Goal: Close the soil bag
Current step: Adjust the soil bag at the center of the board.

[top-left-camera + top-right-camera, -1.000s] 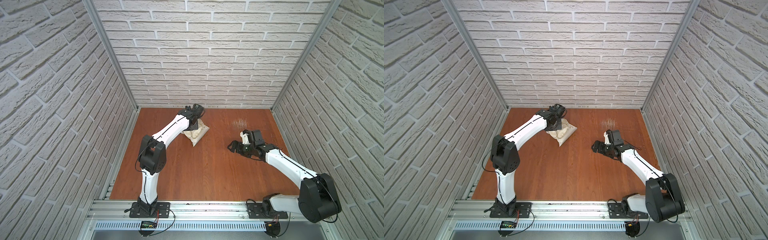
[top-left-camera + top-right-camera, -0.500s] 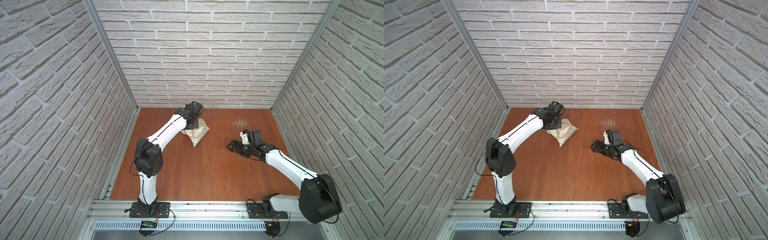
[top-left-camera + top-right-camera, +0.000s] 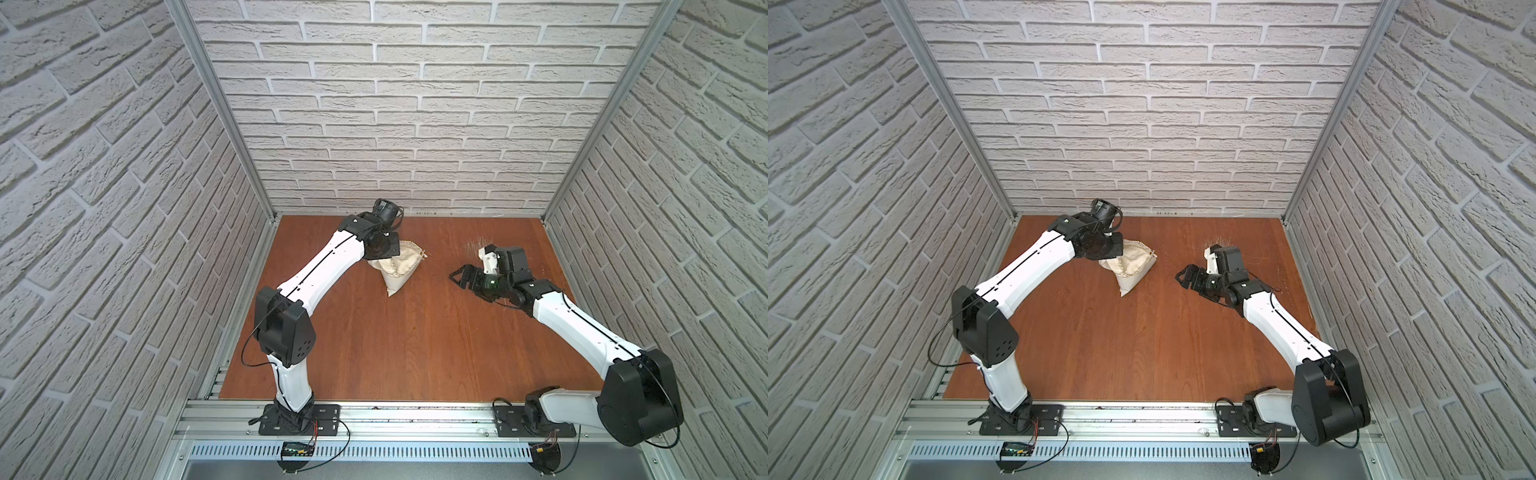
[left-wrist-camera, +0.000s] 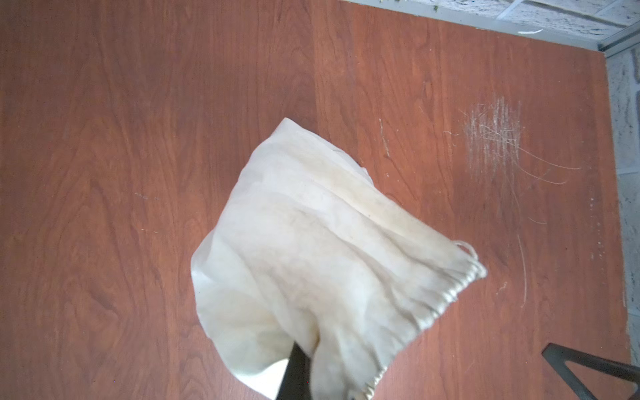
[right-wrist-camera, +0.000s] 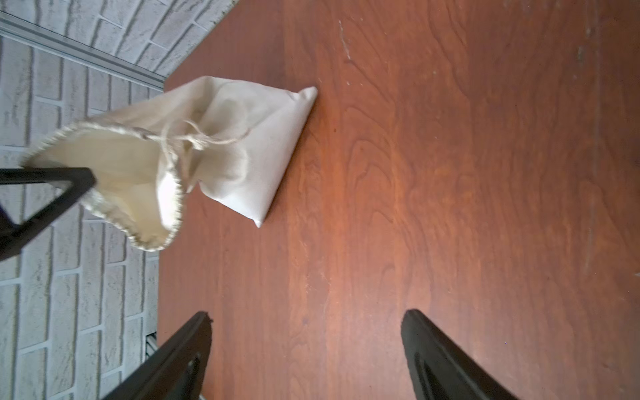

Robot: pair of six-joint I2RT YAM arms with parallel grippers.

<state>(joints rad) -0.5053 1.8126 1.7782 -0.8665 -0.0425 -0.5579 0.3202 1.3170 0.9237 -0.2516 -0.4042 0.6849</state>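
Soil bag point(image 3: 397, 270) is resting its bottom edge on the far half of the surface point(image 3: 374, 353), left of centre, with its mouth lifted and gaping.

Working from the near side: I am holding my right tool point(image 5: 306, 317) over the surface on the right. Its fingers are spread wide and gripping nothing. It is pointing toward the bag and standing well apart from it.

Beyond it, the bag's stitched rim point(image 5: 152, 239) is hanging open, and the pale cord point(image 5: 187, 138) is lying knotted against the outside of the cloth. I am pinching the rim with my left tool point(image 5: 79, 181), fingers pressed together on the cloth, which is draping over one finger in the left wrist view.

Farther back on the right, a patch of pale scratches point(image 3: 478, 245) is showing on the surface, near the brick wall point(image 3: 395, 124).
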